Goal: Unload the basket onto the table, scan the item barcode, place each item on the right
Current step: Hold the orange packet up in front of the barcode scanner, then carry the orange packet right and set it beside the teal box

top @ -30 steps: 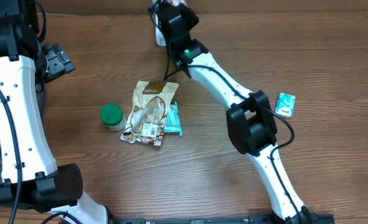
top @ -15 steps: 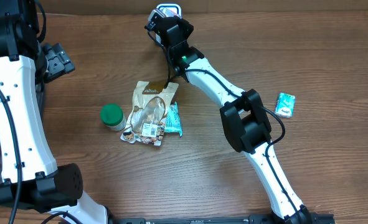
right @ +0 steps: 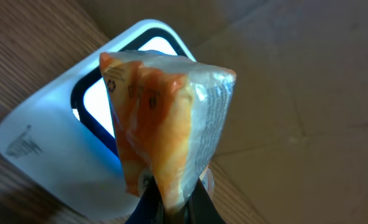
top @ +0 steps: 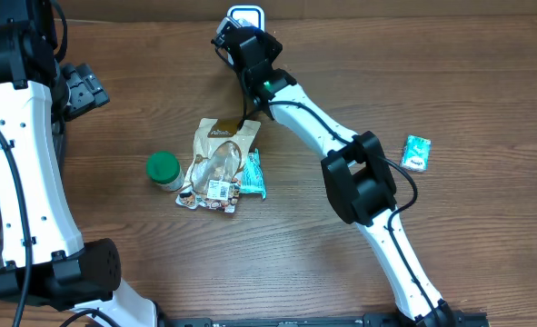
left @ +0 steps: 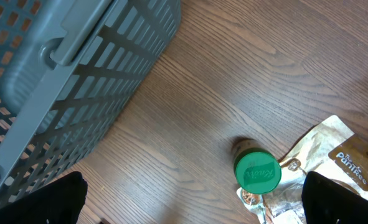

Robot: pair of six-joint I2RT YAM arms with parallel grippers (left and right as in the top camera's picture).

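Orange packet [right: 165,130] pinched by its lower edge in my right hand [right: 171,202], raised before the lit window of the white scanner [right: 37,149] at the far edge of the surface [top: 486,82]. Barcode not visible. My judgement: turn the packet slowly, printed faces toward the glass, without crushing it. Left hand [left: 196,202] spread, idle.

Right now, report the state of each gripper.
Left gripper: open, holding nothing.
Right gripper: shut on the orange packet, held in front of the scanner.
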